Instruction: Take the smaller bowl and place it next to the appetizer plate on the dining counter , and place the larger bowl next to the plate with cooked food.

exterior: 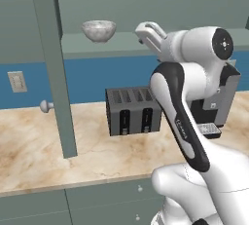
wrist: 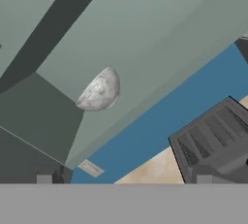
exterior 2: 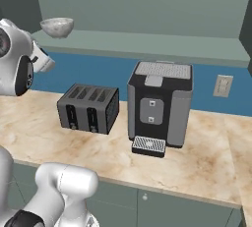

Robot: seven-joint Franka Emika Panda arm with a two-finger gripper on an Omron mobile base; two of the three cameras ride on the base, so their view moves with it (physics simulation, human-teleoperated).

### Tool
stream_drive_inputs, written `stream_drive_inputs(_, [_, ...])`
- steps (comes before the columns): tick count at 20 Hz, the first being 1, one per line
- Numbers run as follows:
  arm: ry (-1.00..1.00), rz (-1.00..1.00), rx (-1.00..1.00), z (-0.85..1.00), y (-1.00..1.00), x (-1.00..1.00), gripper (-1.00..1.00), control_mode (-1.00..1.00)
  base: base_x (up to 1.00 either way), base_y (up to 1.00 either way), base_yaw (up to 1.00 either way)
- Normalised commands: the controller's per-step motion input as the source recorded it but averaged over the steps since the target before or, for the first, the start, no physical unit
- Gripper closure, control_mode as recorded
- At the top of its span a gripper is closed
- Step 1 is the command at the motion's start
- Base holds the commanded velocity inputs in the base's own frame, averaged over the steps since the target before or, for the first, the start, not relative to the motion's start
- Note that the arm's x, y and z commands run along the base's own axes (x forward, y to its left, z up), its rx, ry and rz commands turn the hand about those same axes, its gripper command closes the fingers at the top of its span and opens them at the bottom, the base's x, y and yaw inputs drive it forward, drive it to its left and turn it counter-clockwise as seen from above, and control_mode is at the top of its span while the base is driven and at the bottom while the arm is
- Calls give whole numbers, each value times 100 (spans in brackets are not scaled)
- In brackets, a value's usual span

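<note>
Currently reaching for bowl, resting upright on cabinet shelf above desk; same bowl seen at upper left of right base view and near centre of hand view. Jaws released, spread wide, holding nothing, well apart from bowl.

Procedure, left to right:

1. Clear open cabinet door, left of bowl; keep wrist right of its edge.
2. Align hand with bowl. Hand view shows bowl left of centre and rolled; level wrist before advancing.
3. Approach from front at rim height. Straddle one wall of rim, one finger inside, one outside; whole bowl likely too wide for grasp across.
4. Close only once rim sits fully between fingers. Smooth stone-look wall likely slippery; seat deep.
5. Lift slightly, withdraw straight out; keep elbow above toaster and away from coffee machine, right of toaster.
</note>
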Motion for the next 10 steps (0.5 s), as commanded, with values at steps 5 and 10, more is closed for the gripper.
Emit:
stream_drive_inputs(5, [2,0,1,7,0,15,-100,-100,0,0,0])
stream_drive_inputs(10, [4,0,0,0,0,32,-100,-100,0,0,0])
